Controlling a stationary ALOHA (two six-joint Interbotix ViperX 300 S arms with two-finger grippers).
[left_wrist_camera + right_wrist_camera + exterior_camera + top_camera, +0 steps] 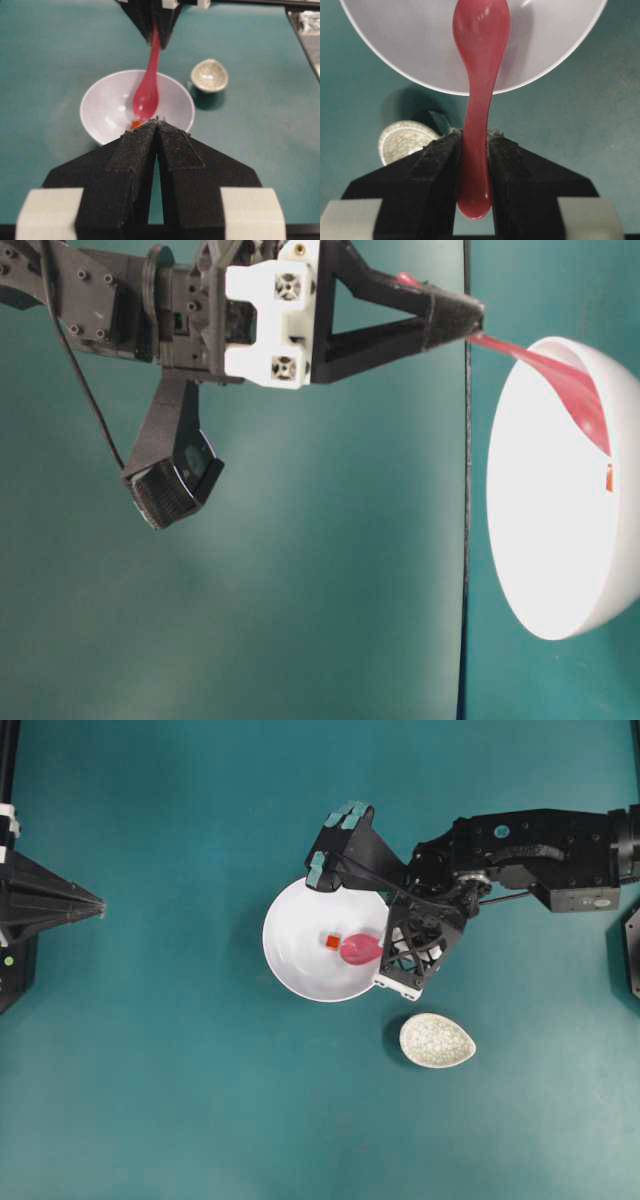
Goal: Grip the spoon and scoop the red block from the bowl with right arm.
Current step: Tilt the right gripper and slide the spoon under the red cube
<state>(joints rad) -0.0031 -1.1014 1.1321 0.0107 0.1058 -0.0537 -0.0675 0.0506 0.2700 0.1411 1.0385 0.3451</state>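
Note:
The white bowl (290, 960) sits mid-table with the tiny red block (332, 942) inside it. My right gripper (388, 950) is shut on the handle of the pink spoon (360, 949), whose scoop lies in the bowl just right of the block. In the right wrist view the spoon (476, 100) runs from between the jaws of the gripper (474, 135) down into the bowl (395, 40); the block is hidden there. From the side, the spoon (560, 390) slants into the bowl (550, 540) above the block (609, 478). My left gripper (98, 906) rests shut at the far left, holding nothing.
A small egg-shaped speckled dish (437, 1040) stands on the teal table just right of and below the bowl, close to the right gripper. The left wrist view shows it (209, 76) beyond the bowl (100, 107).

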